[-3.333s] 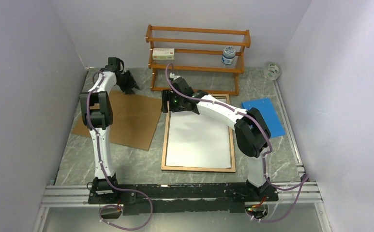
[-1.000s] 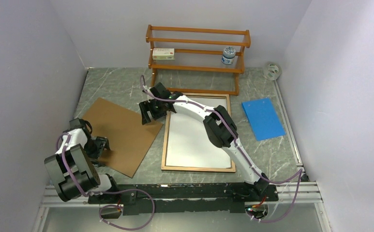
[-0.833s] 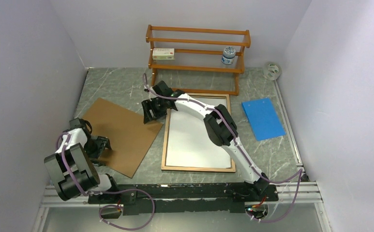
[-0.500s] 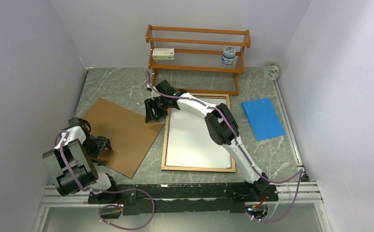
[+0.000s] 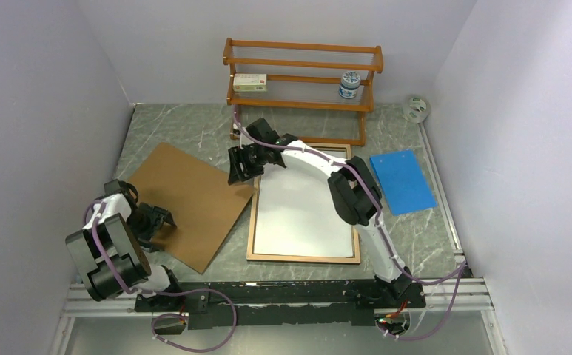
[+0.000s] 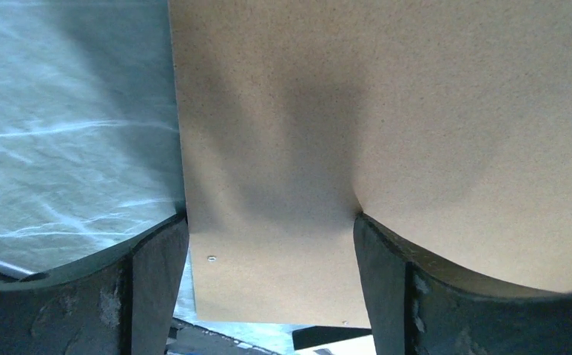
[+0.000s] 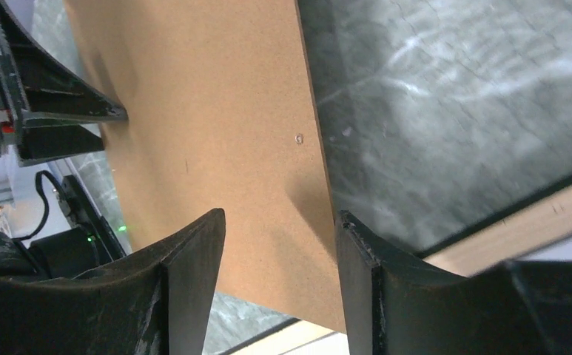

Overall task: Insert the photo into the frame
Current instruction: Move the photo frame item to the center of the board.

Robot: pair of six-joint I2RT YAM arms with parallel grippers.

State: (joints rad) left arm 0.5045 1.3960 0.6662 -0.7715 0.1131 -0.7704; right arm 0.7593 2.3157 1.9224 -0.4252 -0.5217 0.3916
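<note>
The frame [image 5: 305, 259] lies flat mid-table, wood-brown border up, and the photo [image 5: 303, 211] rests inside it white side up. A brown board [image 5: 186, 203] lies tilted just left of the frame. My right gripper [image 5: 240, 171] is open at the board's corner nearest the frame. In the right wrist view that gripper [image 7: 279, 285] straddles the board's edge [image 7: 216, 148], and the frame's border [image 7: 534, 218] shows at lower right. My left gripper [image 5: 160, 220] is open over the board's near-left edge, and in the left wrist view this gripper [image 6: 271, 277] has the board [image 6: 342, 111] flat beneath it.
A wooden shelf rack [image 5: 301, 74] stands at the back, holding a white box [image 5: 249, 82] and a small jar [image 5: 349, 84]. A blue sheet [image 5: 402, 181] lies right of the frame. A white roll [image 5: 416, 109] sits in the back right corner. Grey walls close in on both sides.
My right gripper has moved slightly left and toward the front along the board's corner, and its jaws have narrowed. The board has turned and shifted toward the front. My left gripper has moved far toward the front.
</note>
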